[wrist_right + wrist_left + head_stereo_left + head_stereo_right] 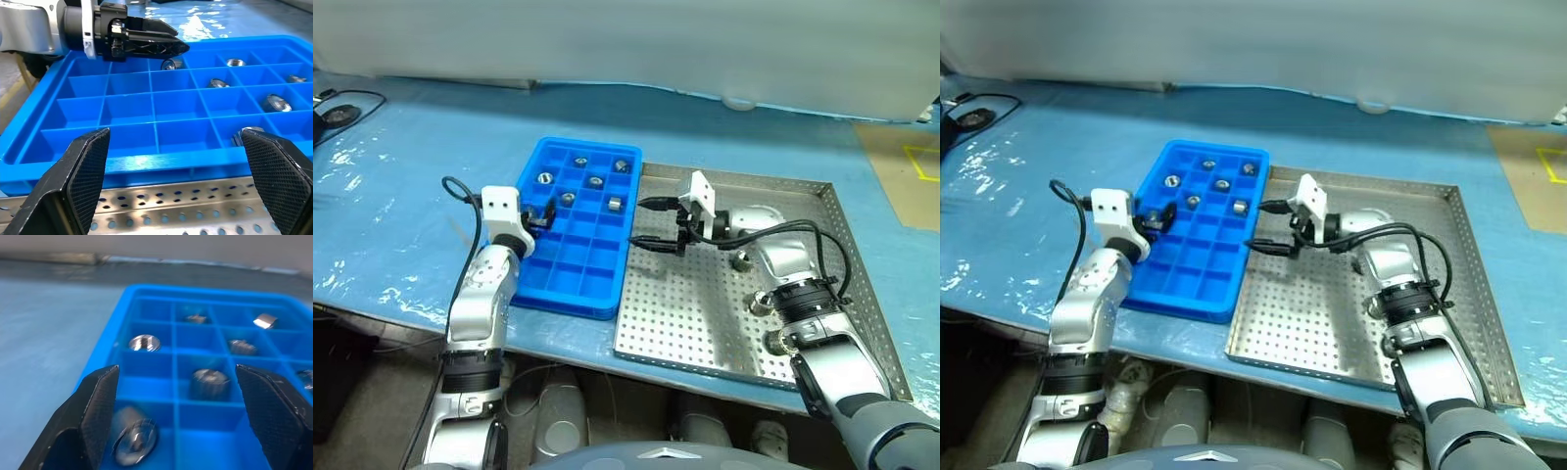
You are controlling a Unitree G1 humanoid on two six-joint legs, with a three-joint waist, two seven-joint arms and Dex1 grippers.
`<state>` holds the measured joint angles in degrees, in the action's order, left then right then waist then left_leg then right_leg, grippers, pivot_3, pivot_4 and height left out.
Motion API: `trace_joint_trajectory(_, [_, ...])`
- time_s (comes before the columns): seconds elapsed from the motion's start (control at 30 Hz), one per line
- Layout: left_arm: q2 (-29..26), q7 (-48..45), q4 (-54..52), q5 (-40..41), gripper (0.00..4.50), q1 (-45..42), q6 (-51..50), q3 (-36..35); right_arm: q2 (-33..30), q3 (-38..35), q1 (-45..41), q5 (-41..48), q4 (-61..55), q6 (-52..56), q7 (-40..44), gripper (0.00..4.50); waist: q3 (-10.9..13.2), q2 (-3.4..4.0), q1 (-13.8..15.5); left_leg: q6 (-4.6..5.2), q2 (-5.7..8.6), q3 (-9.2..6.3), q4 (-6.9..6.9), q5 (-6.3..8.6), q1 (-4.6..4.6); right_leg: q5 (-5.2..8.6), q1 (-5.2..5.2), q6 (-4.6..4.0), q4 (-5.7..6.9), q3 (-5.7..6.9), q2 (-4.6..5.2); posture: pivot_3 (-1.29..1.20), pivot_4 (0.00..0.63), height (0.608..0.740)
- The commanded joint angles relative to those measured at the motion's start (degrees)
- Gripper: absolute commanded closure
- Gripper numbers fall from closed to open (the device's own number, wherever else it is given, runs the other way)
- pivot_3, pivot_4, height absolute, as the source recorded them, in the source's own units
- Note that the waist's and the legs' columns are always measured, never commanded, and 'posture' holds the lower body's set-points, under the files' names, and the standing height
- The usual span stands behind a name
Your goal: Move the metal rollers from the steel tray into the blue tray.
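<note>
- across the blue-covered table [401, 206] i see the steel tray [705, 323] as the biggest piece, square and perforated, sitting on my right half with its left rim right against the blue tray [570, 279].
- the blue tray lies just left of it, narrower, its grid of square compartments running away from me.
- my right gripper [658, 225] reaches leftward over the steel tray's left area, close to the shared edge; its fingers [83, 171] are spread wide with nothing between them, and in the right wrist view they frame the blue tray's side wall.
- my left gripper [540, 213] hangs over the left side of the blue tray, pointing forward; its fingers [98, 406] stand apart and grip nothing, and in the left wrist view a roller [134, 443] lies in the compartment just under the left one.
- the metal rollers [615, 205] are split between trays: i count about six in the far compartments of the blue tray, one per cell, plus the one beneath my left gripper.
- three more rollers [742, 261] sit on the steel tray's floor by my right forearm, one near the middle and two closer to me, partly hidden by the arm.
- at the far left a black cable [342, 110] curls on the table, well apart from the trays.
</note>
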<state>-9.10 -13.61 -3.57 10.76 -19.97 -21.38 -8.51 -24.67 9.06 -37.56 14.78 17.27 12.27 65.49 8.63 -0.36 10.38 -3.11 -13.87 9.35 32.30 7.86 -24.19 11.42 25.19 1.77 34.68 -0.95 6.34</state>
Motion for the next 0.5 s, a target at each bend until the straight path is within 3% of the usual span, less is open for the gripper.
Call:
trace_joint_trajectory(0.03, [-0.7, -8.3, 1.2, 4.1, 0.47, -3.9, 2.6, 2.7, -2.0, -3.5, 1.9, 1.8, -5.4, 1.6, -1.8, 0.00, 0.0, 0.00, -0.2, 0.01, 0.00, 0.01, 0.01, 0.00, 0.01, 0.00, 0.00, 0.00, 0.00, -0.02, -0.01, 0.15, 0.150, 0.740])
trace_joint_trajectory(0.3, [-0.7, -26.4, 17.0, 6.2, 0.47, -15.5, 6.4, 10.1, -7.8, -11.0, 12.6, 3.7, -18.7, 7.4, -8.8, 0.00, 0.0, -0.01, -3.0, -0.07, 0.05, 0.12, -0.03, -0.06, 0.10, -0.01, 0.04, 0.01, -0.01, -0.21, -0.04, -0.11, 0.150, 0.740])
trace_joint_trajectory(0.5, [3.0, -36.7, 32.2, 4.9, 0.47, -24.7, 11.3, 14.6, -11.4, -19.0, 23.2, 5.8, -30.0, 12.2, -14.9, 0.00, 0.0, -0.03, -6.3, -0.03, 0.10, 0.31, -0.10, -0.04, 0.27, 0.00, 0.06, 0.03, -0.04, -0.47, -0.06, -0.30, 0.150, 0.740])
